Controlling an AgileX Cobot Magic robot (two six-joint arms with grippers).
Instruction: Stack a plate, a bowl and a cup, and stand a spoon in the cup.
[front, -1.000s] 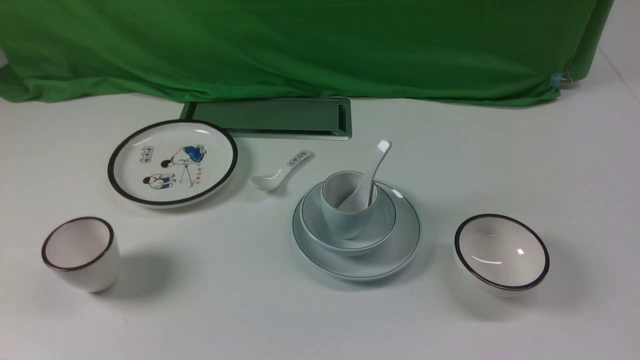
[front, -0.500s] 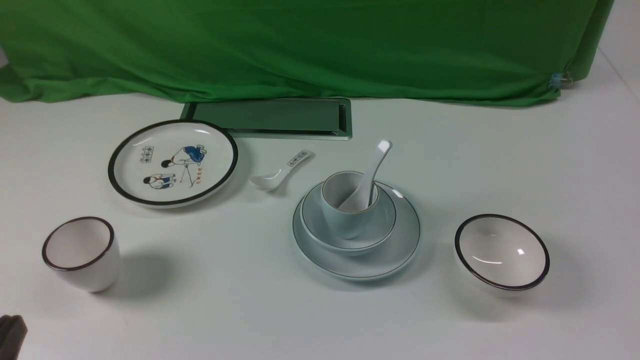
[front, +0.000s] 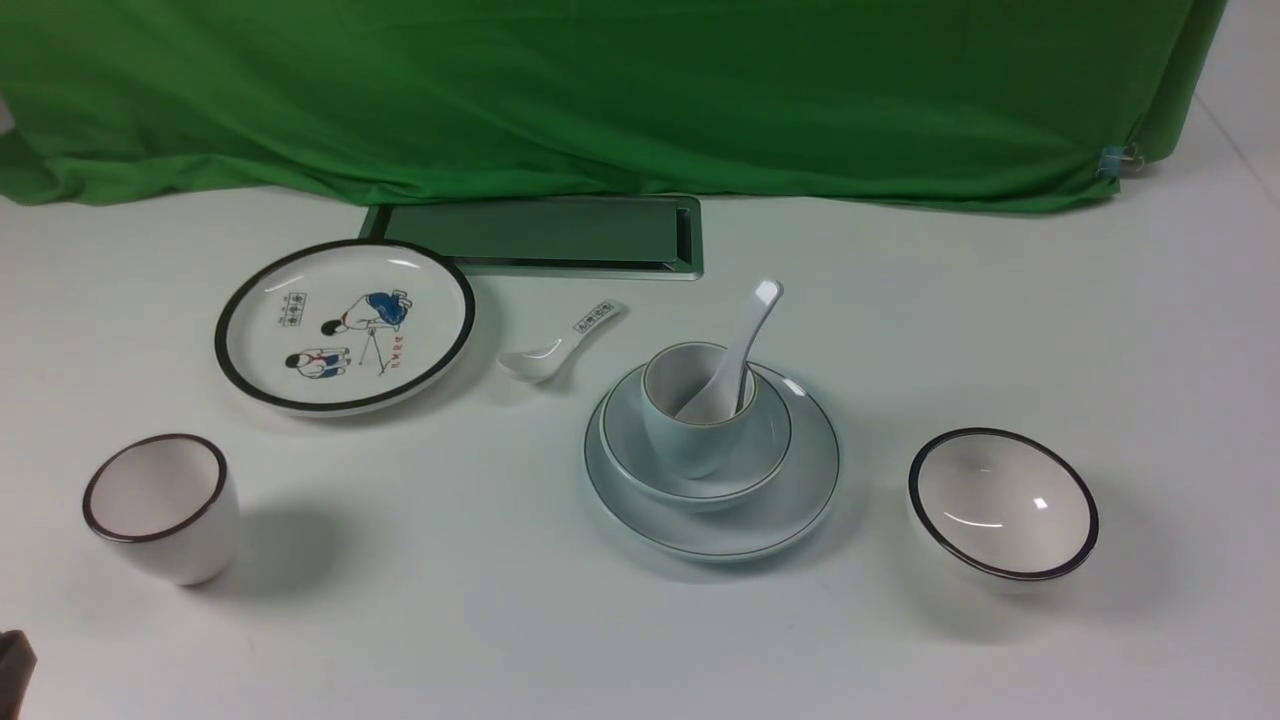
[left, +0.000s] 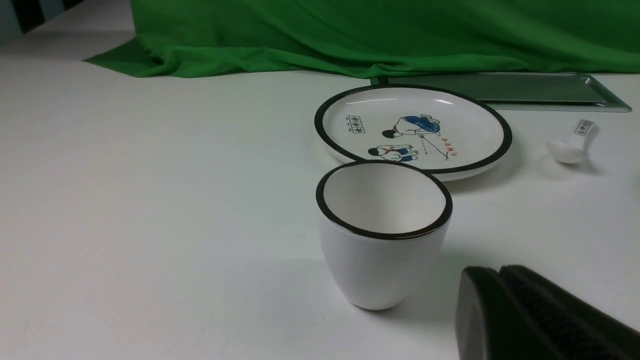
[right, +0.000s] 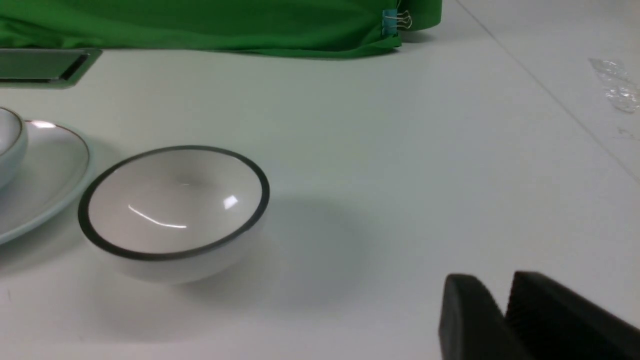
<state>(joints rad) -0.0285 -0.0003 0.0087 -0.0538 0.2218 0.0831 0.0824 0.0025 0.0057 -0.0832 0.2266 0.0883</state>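
The pale blue plate (front: 790, 500) lies right of the table's middle. On it sits the blue-grey bowl (front: 640, 470), and the small pale blue cup (front: 685, 445) stands in the bowl. The plain white spoon (front: 745, 335) leans in the cup, handle up and to the right. My left gripper (left: 500, 272) is shut and empty beside the black-rimmed cup; only its tip (front: 12, 665) shows at the front view's lower left corner. My right gripper (right: 500, 285) is open by a small gap, empty, right of the black-rimmed bowl. The plate's edge (right: 50, 170) shows in the right wrist view.
A black-rimmed white cup (front: 160, 505) stands front left, a cartoon plate (front: 345, 325) behind it, and a small printed spoon (front: 560, 345) beside that. A black-rimmed white bowl (front: 1003, 505) sits front right. A metal hatch (front: 540, 235) and green cloth (front: 600, 90) lie at the back.
The left gripper's tip came into the lower left corner of the front view, then shifted slightly left toward the frame edge. The stacked dishes and spoon have not moved.
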